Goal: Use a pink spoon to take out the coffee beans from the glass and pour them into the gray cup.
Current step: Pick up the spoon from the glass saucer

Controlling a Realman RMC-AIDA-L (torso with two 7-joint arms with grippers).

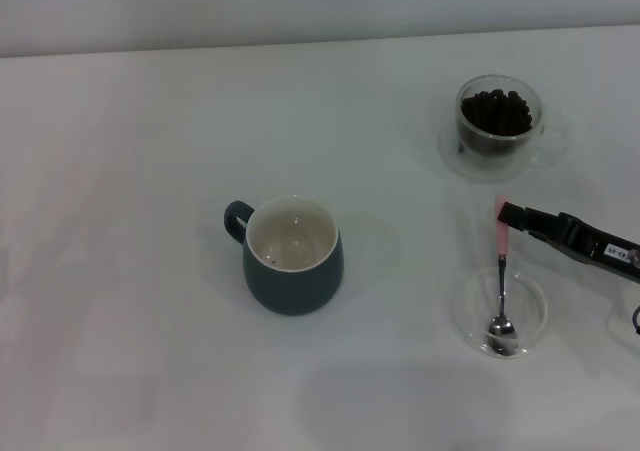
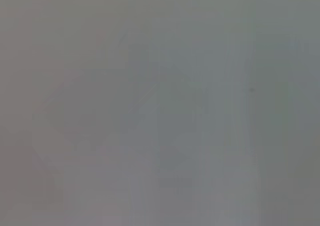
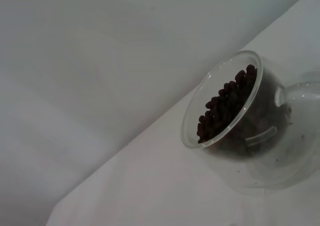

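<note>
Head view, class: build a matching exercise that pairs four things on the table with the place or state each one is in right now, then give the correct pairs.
Things
1. pink spoon
2. coffee beans
3. gray cup
4. right hand

Place or state
A. piled inside the glass at the far right
B. at the tip of the spoon's pink handle
C. bowl resting in the shallow clear dish
D. standing near the middle of the table, almost empty

Pairs: 1-C, 2-A, 3-D, 4-B
</note>
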